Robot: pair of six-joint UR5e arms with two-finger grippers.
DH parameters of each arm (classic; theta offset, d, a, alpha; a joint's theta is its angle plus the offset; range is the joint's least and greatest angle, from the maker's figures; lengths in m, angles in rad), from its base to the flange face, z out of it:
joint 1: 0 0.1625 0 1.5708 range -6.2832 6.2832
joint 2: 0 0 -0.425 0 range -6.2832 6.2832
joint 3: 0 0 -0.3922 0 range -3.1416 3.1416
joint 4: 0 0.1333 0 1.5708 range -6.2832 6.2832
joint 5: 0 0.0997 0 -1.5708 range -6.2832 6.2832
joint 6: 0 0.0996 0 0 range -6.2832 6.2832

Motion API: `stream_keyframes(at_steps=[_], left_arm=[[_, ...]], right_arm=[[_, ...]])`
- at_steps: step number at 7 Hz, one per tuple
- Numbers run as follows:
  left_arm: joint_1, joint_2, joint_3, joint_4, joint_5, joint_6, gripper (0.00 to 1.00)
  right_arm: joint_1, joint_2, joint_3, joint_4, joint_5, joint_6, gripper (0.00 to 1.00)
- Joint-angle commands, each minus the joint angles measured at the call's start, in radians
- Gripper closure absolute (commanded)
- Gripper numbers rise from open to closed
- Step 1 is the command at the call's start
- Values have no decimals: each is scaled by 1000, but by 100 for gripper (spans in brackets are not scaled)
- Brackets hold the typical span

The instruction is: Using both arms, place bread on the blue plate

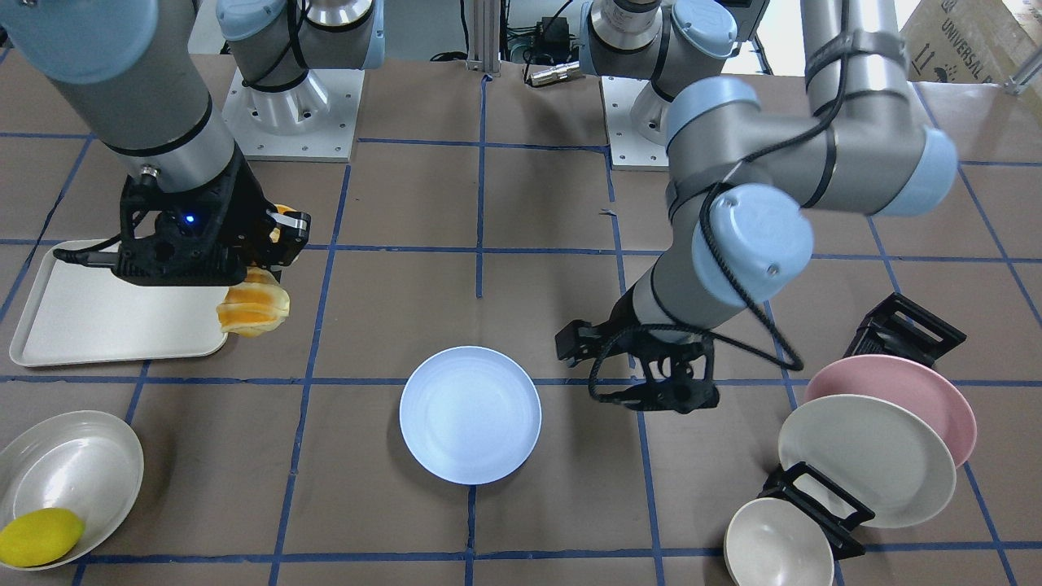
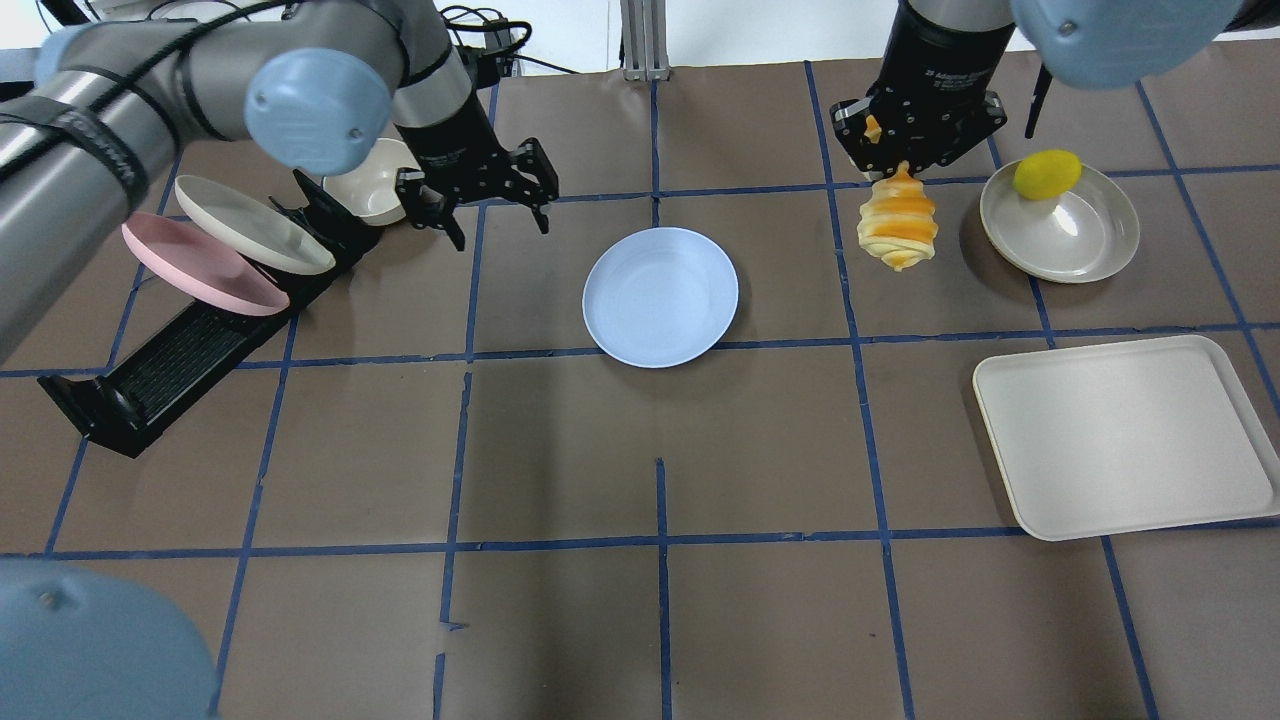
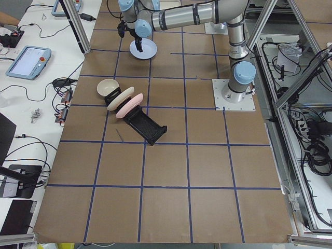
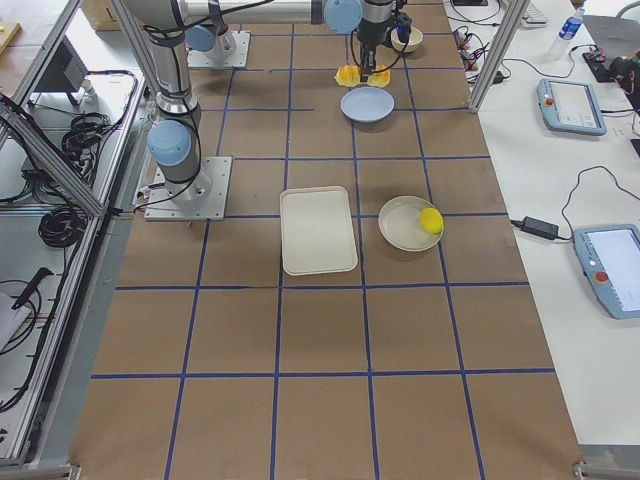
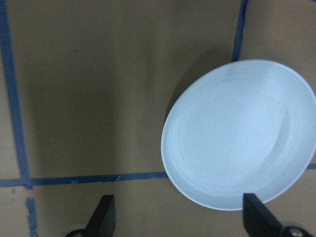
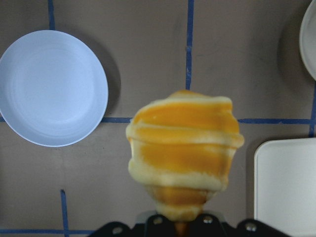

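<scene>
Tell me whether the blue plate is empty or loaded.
Empty. The blue plate is bare in the overhead and both wrist views; the bread hangs from the right gripper, off to the plate's side.

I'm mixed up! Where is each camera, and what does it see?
Front-facing: across the table, facing the robot; both arms.
Overhead: behind the robot, looking down; both arms, round pale-blue plate.
Exterior left: table's left end; left arm nearer.
Exterior right: table's right end; right arm nearer.
Left wrist: looks down past open left gripper at the plate.
Right wrist: looks down past ridged orange-striped bread in right gripper.
Both wrist views share the plate.
</scene>
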Motion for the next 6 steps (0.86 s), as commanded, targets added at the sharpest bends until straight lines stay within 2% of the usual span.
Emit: stream_keyframes(at_steps=[1,2,3,4,6], left_arm=[[33,177,-9,-152,76,34,3],[27,232,-26,-154,76,23,3],[25,286,-85,-142,75,26,3],[30,310,-102,-143,72,37,2],[35,317,-99,-153,72,109,1]], right_arm=[[97,30,169,-279,4,75,97],[150,63,228,-423,4,75,97],[174,118,234,-472,16,63,97],[201,174,225,-507,66,62,96],[253,270,205,-578,81,56,96]])
